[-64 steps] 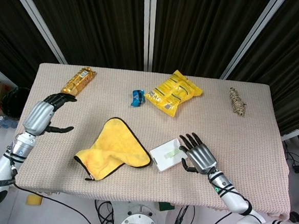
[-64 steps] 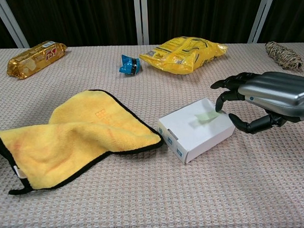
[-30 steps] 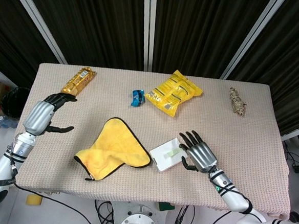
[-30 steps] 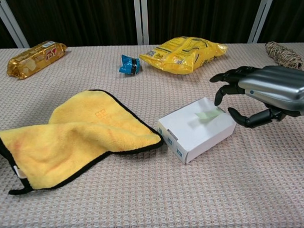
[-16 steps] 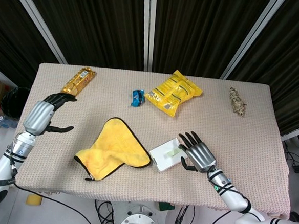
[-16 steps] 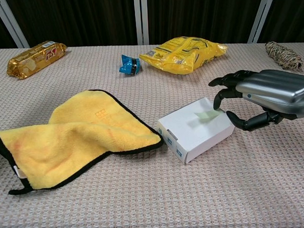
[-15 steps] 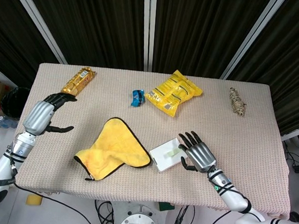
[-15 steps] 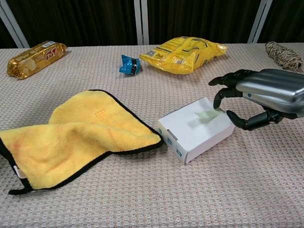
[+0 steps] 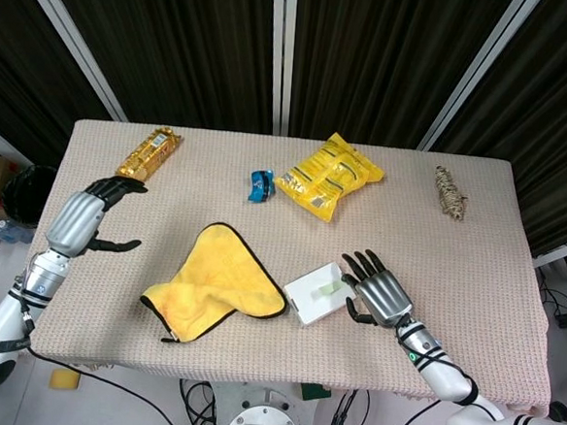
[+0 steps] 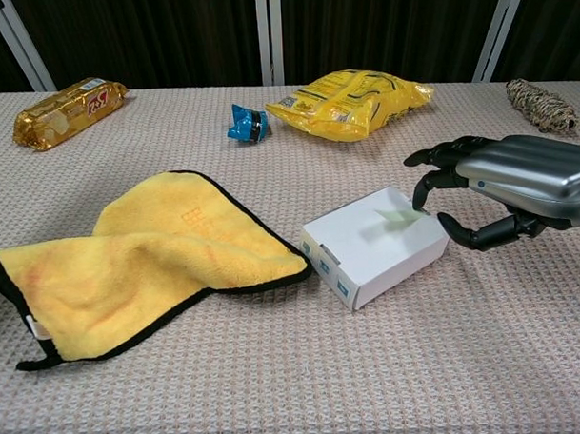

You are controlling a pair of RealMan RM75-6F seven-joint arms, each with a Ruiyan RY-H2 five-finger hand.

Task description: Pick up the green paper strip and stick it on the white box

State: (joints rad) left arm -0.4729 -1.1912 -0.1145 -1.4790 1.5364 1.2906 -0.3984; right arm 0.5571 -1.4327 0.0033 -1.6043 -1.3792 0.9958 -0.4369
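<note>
The beige woven table cover (image 9: 475, 255) carries everything. Left of the white cardboard box (image 10: 372, 245) lies a soft yellow cloth with black edge (image 10: 139, 256) — touching it. Behind the box: a crinkled yellow snack bag (image 10: 351, 102), a golden packet (image 10: 67, 110) printed "3+2", a small blue wrapper (image 10: 246, 123). The pale green paper strip (image 10: 396, 219) lies on the box's top — the right hand (image 10: 503, 190) beside it, fingers spread and holding nothing. The left hand (image 9: 86, 218) is spread too, well apart.

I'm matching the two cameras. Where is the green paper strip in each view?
Head view: green paper strip on the white box, below centre, beside the right hand.
Chest view: right of centre, on the box's top.
Shared landmark: yellow cloth, left of the box.
</note>
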